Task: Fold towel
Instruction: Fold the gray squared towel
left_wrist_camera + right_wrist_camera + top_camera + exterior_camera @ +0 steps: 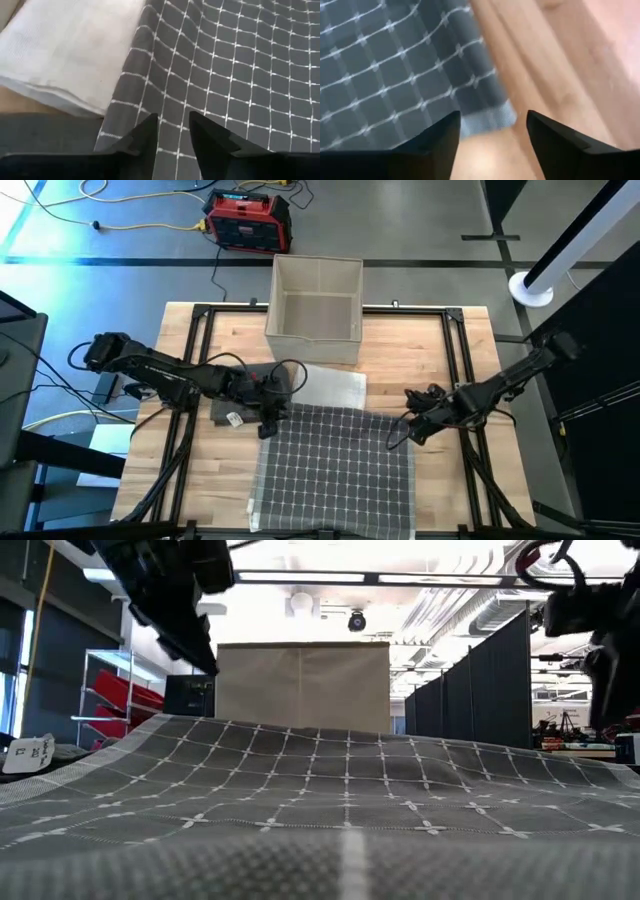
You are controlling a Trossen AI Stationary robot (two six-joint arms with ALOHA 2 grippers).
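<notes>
From above I see the grey checked towel (335, 465) spread on the wooden table (440, 340), the left gripper (268, 418) and right gripper (412, 430) at its far corners. Both wrist views show me jaws parted, holding nothing.

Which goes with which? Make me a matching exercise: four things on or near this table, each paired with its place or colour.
Things:
1. checked grey towel
2. white cloth
3. beige fabric bin
4. red and black box

Descriptions:
A. on the floor beyond the table
B. at the table's far edge
C. spread over the near half of the table
D. lying flat between the bin and the towel

Pairs: 1-C, 2-D, 3-B, 4-A
</notes>
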